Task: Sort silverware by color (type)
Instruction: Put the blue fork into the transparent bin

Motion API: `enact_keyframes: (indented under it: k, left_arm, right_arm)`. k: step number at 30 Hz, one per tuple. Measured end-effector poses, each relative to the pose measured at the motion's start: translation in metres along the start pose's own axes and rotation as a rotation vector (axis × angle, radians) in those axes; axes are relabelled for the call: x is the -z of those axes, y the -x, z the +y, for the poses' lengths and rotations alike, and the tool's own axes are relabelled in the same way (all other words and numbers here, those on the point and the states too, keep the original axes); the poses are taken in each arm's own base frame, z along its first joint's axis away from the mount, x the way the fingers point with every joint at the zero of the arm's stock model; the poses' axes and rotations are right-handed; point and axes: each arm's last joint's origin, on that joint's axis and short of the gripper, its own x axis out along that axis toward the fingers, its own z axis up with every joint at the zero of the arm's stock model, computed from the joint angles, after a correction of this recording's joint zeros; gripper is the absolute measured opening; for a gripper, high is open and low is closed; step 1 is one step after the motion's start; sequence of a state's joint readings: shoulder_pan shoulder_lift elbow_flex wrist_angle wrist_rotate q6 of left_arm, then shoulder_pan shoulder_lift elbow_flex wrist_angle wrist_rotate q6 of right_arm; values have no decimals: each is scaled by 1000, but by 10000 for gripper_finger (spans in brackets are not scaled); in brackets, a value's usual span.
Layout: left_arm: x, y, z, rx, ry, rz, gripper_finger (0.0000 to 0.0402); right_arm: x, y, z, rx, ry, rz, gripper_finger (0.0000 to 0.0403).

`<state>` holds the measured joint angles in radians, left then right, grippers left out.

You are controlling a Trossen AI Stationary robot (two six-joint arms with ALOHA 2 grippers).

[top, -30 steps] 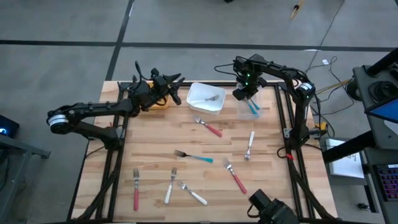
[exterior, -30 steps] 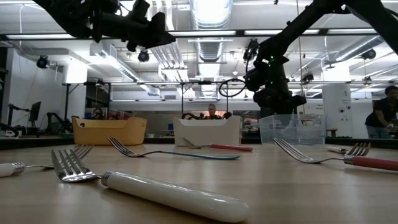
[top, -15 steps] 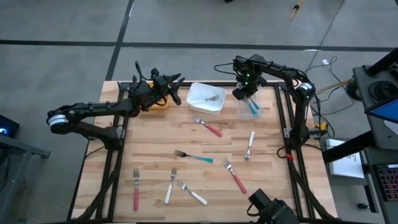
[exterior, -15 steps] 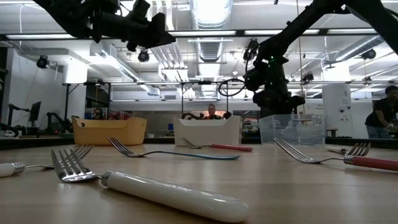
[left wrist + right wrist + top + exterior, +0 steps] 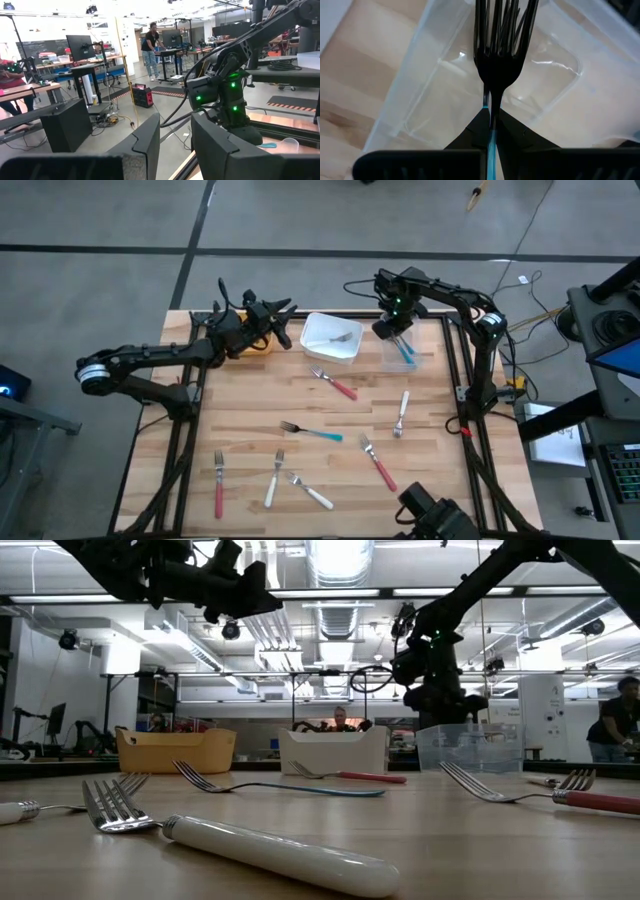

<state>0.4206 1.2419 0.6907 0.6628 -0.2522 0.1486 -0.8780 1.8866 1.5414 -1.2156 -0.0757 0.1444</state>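
My right gripper [image 5: 393, 330] stands over the far left corner of the clear bin [image 5: 408, 352], shut on a teal-handled fork [image 5: 500, 45]. Another teal fork [image 5: 407, 353] lies inside that bin. The white bin [image 5: 320, 345] holds one fork [image 5: 343, 337]. Several forks lie flat on the table: red-handled [image 5: 336, 384], teal [image 5: 313, 432], white [image 5: 402, 411]. My left gripper [image 5: 283, 323] hangs open and high above the orange bin [image 5: 258, 347], with nothing between its fingers [image 5: 145, 142]. My right gripper pinches the fork's thin teal handle [image 5: 490, 134] between its two fingers, just behind the metal head. The fingers come from above, pointing down, and lie across the fork. The fork is held crosswise over the clear bin's inside.
More forks lie on the near half of the table: red [image 5: 219, 486], white [image 5: 273, 481], white [image 5: 311, 493] and red [image 5: 379, 466]. The three bins stand in a row along the far edge. People and desks show in the room beyond.
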Motion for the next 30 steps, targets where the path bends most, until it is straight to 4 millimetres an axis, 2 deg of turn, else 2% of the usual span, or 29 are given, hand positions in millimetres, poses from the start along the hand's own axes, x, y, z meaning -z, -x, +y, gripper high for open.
enact_keyframes:
  k: [24,30]
  left_arm:
    - [0,0,0,0,8,-2,91]
    - [-1,0,0,-1,8,-3,91]
  right_arm:
    - [-1,0,0,-4,1,-7,14]
    - [0,0,0,-2,-10,1,55]
